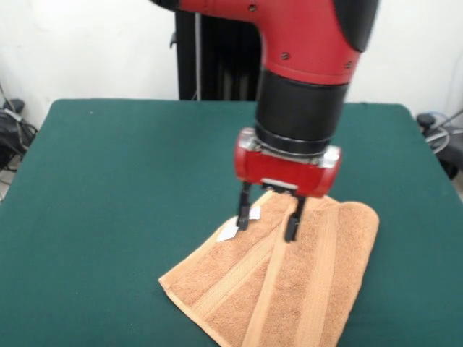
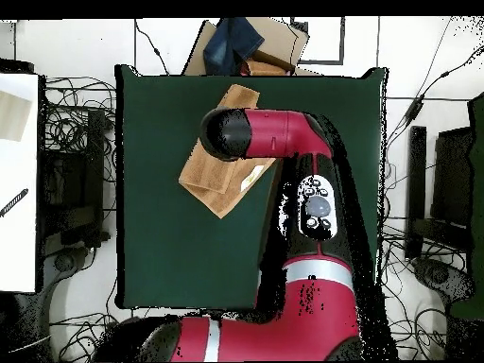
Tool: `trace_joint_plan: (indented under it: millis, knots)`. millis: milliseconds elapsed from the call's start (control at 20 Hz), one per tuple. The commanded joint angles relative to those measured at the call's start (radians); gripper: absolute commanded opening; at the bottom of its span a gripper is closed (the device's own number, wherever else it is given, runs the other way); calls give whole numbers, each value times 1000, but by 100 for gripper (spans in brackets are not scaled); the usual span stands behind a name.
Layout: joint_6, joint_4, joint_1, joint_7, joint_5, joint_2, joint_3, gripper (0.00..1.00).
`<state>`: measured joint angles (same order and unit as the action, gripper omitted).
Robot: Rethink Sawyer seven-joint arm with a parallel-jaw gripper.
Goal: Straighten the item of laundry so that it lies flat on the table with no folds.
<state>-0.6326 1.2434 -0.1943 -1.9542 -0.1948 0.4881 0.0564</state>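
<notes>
Though white, label [image 1: 230, 230] perhaps unreadable

Arm [image 2: 284, 189] reaches up across the green table [image 2: 151, 189], its head covering part of the tan towel [image 2: 213, 175]. Towel lies skewed, folded over itself, near table's top edge.

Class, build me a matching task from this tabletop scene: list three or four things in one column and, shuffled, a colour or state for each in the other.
Things:
1. towel
2. table
3. hand
4. label

Descriptions:
A. dark green
B. open, fingers pointing down over the cloth
C. small and white
D. orange-tan, folded over itself

Pairs: 1-D, 2-A, 3-B, 4-C
</notes>
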Motion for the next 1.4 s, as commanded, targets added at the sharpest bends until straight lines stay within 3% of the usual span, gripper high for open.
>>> trace_joint_plan:
  millis: [50, 500, 1400]
  knots:
    - [99, 139, -42, 131, -111, -65, 94, 100]
    - [156, 147, -47, 93, -179, -88, 103, 100]
    - [234, 152, -81, 94, -211, -130, 141, 100]
